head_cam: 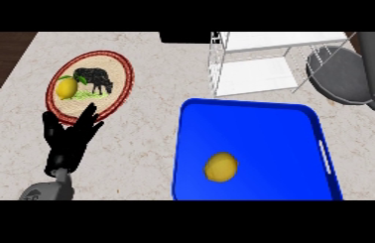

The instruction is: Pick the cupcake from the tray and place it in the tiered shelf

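One left hand (67, 140) is seen, fingers spread wide and empty; the right arm (344, 73) is cut off upper right, its hand unseen; one yellow cupcake (220, 167) lies on the blue tray (293, 133) to the hand's right; one tiered shelf (264, 63) stands beyond; one plate (117, 95) with one lemon (67, 88) sits just above the fingers.

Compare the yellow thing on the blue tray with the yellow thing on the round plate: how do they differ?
The yellow item on the tray lies alone on the blue tray, right of centre and near the view's lower edge. The yellow item on the plate lies at the left rim of the red-rimmed plate, beside a dark animal picture, just above the left hand. The first looks rounder, the second more oval. Both are yellow and untouched.
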Controlling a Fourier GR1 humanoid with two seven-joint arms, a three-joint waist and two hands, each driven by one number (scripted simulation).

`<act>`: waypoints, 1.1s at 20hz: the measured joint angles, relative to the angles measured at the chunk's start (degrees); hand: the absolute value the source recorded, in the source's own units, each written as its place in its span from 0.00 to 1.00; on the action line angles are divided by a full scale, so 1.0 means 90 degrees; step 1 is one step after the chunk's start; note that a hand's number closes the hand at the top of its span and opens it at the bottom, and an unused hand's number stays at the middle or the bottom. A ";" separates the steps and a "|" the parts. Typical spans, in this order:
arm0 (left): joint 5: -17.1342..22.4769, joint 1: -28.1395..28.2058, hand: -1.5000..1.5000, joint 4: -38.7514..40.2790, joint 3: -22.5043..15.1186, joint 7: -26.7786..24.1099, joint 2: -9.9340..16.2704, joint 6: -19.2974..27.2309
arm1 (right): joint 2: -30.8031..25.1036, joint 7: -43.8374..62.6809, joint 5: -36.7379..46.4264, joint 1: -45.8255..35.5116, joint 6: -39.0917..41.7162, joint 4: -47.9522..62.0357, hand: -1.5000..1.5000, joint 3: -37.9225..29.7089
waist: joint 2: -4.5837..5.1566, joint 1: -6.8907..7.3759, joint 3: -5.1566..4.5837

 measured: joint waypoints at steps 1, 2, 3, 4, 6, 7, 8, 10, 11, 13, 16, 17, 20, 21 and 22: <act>0.0008 -0.0019 0.50 0.0070 0.0030 -0.0039 0.0005 -0.0020 | -0.0046 -0.0071 0.0062 0.0021 0.0025 0.0017 1.00 0.0058 | -0.0002 -0.0007 0.0004; 0.0009 -0.0001 0.50 0.0017 0.0035 -0.0025 0.0006 -0.0019 | -0.0080 -0.0165 0.0105 0.0031 0.0003 0.0105 1.00 0.0072 | -0.0001 -0.0003 0.0002; 0.0056 0.0029 0.50 -0.0054 0.0065 0.0045 0.0041 -0.0053 | -0.0064 -0.0100 0.0043 0.0046 -0.0062 0.0123 1.00 -0.0028 | -0.0002 -0.0006 -0.0001; 0.0057 0.0040 0.50 -0.0071 0.0046 0.0026 0.0033 -0.0079 | -0.0014 -0.0049 -0.0014 0.0024 -0.0223 0.0223 0.00 -0.0154 | 0.0006 0.0011 -0.0004; 0.0053 0.0025 0.50 0.0017 0.0061 -0.0072 0.0030 -0.0117 | 0.0005 0.0020 -0.0173 -0.0040 -0.0435 0.0374 0.00 -0.0420 | 0.0013 0.0015 -0.0002; 0.0044 0.0009 0.50 0.0024 0.0074 -0.0022 0.0044 -0.0101 | -0.0021 0.0081 -0.0290 -0.0109 -0.0454 0.0387 0.00 -0.0563 | 0.0011 0.0007 0.0002; 0.0030 -0.0013 0.50 0.0060 0.0083 -0.0025 0.0047 -0.0097 | 0.0006 0.0144 -0.0371 -0.0162 -0.0540 0.0432 0.00 -0.0676 | 0.0008 0.0006 0.0005; 0.0013 0.0003 0.50 -0.0006 0.0069 0.0040 0.0009 -0.0046 | 0.0043 0.0237 -0.0575 -0.0220 -0.0638 0.0436 0.00 -0.0895 | 0.0000 -0.0002 0.0003; 0.0026 0.0034 0.50 -0.0056 0.0072 0.0055 0.0033 -0.0078 | 0.0056 0.0279 -0.0700 -0.0225 -0.0674 0.0422 0.00 -0.1020 | -0.0003 -0.0008 -0.0001; 0.0034 0.0065 0.50 -0.0035 0.0083 -0.0052 0.0046 -0.0139 | 0.0062 0.0308 -0.0942 -0.0315 -0.0776 0.0493 0.00 -0.1283 | 0.0004 0.0001 -0.0003; 0.0040 0.0064 0.50 -0.0093 0.0069 0.0036 0.0026 -0.0130 | 0.0001 0.0475 -0.1313 -0.0525 -0.0845 0.0580 0.00 -0.1666 | 0.0005 0.0005 -0.0007; 0.0042 0.0086 0.50 -0.0092 0.0073 0.0013 0.0028 -0.0146 | 0.0040 0.0522 -0.1412 -0.0548 -0.0927 0.0566 0.00 -0.1757 | 0.0001 -0.0002 -0.0008; 0.0065 0.0100 0.50 -0.0096 0.0103 0.0016 0.0045 -0.0177 | -0.0024 0.0575 -0.1724 -0.0549 -0.1149 0.0566 0.00 -0.2102 | 0.0002 -0.0013 -0.0011; 0.0063 0.0097 0.50 -0.0092 0.0108 0.0028 0.0049 -0.0177 | -0.0080 0.0528 -0.1800 -0.0516 -0.1249 0.0561 0.00 -0.2207 | 0.0003 -0.0017 -0.0010; 0.0053 0.0107 0.50 -0.0090 0.0112 0.0001 0.0051 -0.0179 | -0.0151 0.0550 -0.1846 -0.0544 -0.1329 0.0543 0.00 -0.2269 | 0.0003 -0.0021 -0.0009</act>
